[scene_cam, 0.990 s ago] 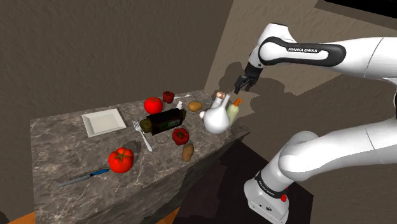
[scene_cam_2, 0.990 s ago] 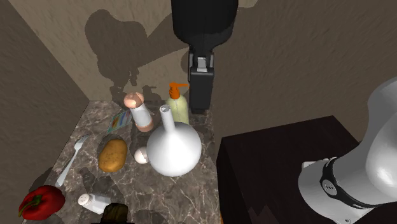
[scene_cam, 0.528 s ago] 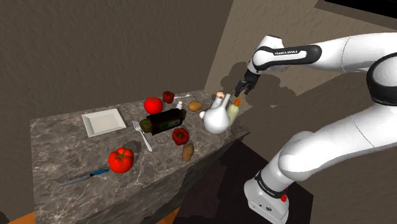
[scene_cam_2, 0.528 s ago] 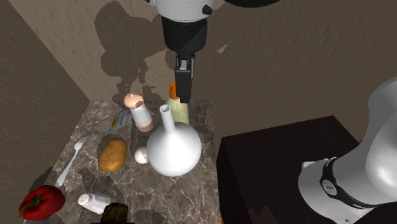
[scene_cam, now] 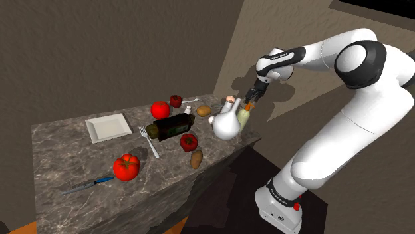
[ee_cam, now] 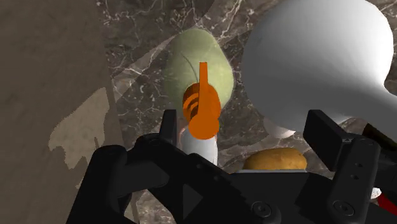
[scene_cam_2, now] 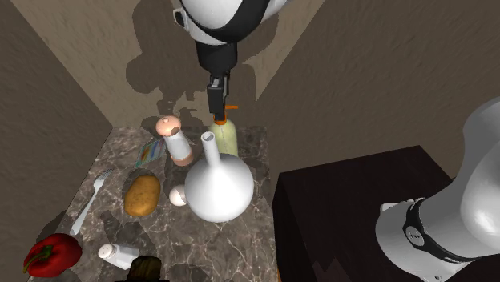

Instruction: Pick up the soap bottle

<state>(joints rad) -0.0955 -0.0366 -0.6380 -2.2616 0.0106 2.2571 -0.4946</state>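
The soap bottle (scene_cam: 243,117) (scene_cam_2: 225,138) (ee_cam: 198,62) has a pale green body and an orange pump. It stands upright at the far corner of the marble counter (scene_cam: 60,156), close behind a round white vase (scene_cam: 226,125) (scene_cam_2: 218,186) (ee_cam: 318,57). My black gripper (scene_cam: 252,97) (scene_cam_2: 216,98) (ee_cam: 248,130) hangs just above the pump, pointing down, open and holding nothing. In the wrist view the orange pump (ee_cam: 202,113) sits beside one finger (ee_cam: 168,125), off the middle of the gap, and the other finger (ee_cam: 326,135) is over the vase's side.
A pink-capped white bottle (scene_cam_2: 175,140), a potato (scene_cam_2: 143,195) and an egg (scene_cam_2: 178,195) crowd the soap bottle. Walls close in on the corner. Further along the counter lie a dark bottle (scene_cam: 171,126), two tomatoes (scene_cam: 126,166), a plate (scene_cam: 108,126), a fork (scene_cam: 149,141) and a knife (scene_cam: 86,185).
The arm has swung round and the gripper has come down from beside the soap bottle to right over its pump. The fingers have stayed open. Nothing on the counter has moved.
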